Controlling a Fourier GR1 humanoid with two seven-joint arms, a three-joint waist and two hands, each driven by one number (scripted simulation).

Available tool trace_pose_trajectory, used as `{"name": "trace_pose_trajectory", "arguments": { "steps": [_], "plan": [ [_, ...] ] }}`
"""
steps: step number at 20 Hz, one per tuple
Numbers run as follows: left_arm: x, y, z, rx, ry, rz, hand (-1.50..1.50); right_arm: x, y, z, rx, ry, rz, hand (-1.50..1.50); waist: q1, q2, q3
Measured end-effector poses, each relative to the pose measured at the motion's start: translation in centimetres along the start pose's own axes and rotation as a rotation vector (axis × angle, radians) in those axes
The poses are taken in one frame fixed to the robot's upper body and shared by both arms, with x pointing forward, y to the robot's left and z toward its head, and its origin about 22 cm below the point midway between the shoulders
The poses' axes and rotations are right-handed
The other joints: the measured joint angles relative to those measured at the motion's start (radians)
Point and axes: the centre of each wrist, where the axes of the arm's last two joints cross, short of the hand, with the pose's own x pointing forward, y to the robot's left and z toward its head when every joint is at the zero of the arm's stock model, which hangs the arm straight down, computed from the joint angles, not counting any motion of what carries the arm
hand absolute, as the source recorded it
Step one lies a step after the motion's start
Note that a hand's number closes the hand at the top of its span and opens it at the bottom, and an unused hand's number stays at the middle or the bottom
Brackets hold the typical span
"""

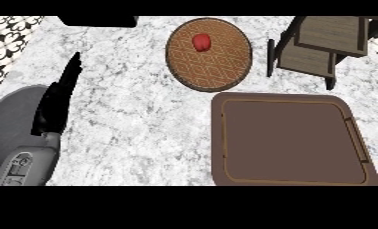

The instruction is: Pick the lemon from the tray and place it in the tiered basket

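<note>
My black left hand [53, 104] rests, fingers straight, at the grey marble surface's [133, 123] left edge. The small red rounded fruit [201, 42] lies on the round brown patterned plate [214, 70] near the far edge.

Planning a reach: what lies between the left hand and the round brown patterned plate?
Nothing but bare grey-white marble counter, as the head view shows, from the black left hand to the round brown patterned plate.

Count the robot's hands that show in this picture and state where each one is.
1. The left hand rests open at the view's left edge, fingers straight and pointing up. The right hand is not in view; it may lie outside the picture.
</note>
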Motion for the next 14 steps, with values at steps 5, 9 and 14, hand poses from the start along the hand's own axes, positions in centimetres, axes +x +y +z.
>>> {"name": "trace_pose_trajectory", "arguments": {
  "steps": [5, 9, 14],
  "plan": [
    [-0.4, 0.3, 0.1, 0.008, 0.019, -0.001, 0.00, 0.3, -3.1, -1.1, -0.026, 0.052, -0.102, -1.50, -0.013, -0.010, -0.001],
    [-1.0, 0.6, 0.5, 0.017, 0.035, -0.002, 0.00, 0.5, -4.8, -0.6, -0.027, 0.072, -0.167, -1.50, -0.028, -0.023, -0.001],
    [-1.3, 1.0, 0.6, 0.031, 0.049, -0.006, 0.00, 1.1, -6.6, 2.5, -0.037, 0.052, -0.238, -1.50, -0.048, -0.036, -0.001]
  ]
}}
